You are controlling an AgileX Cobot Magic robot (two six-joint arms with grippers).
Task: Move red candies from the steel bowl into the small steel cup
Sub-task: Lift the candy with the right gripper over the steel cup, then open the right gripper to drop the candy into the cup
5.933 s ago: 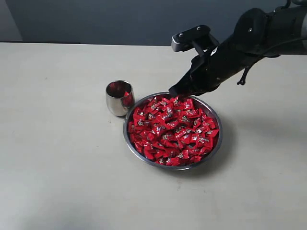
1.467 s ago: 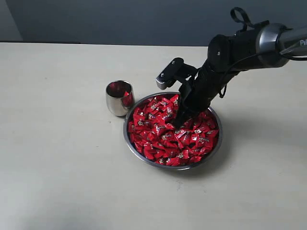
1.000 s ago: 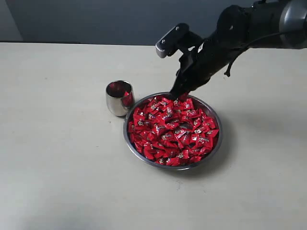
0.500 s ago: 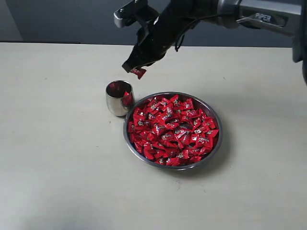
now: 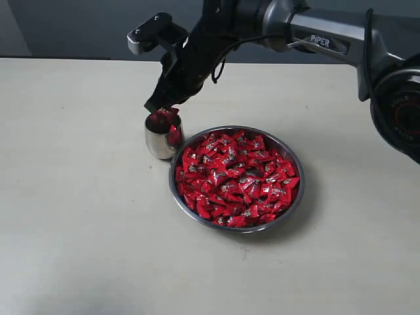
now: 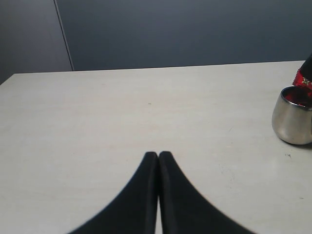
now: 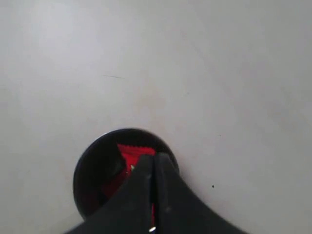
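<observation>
Right pincer (image 5: 159, 107) pinches candy (image 5: 168, 113) above small steel cup (image 5: 157, 143), bowl (image 5: 239, 229) beside.

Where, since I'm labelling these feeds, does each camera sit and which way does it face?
Exterior: off the arms, above, looking down at table, bowl, cup; right arm shows.
Left wrist: low on left arm, looking along the table; shut left jaws show.
Right wrist: on right arm, looking straight down into the cup; right jaws, shut on a candy, show.
Shared: the cup is in all three.
</observation>
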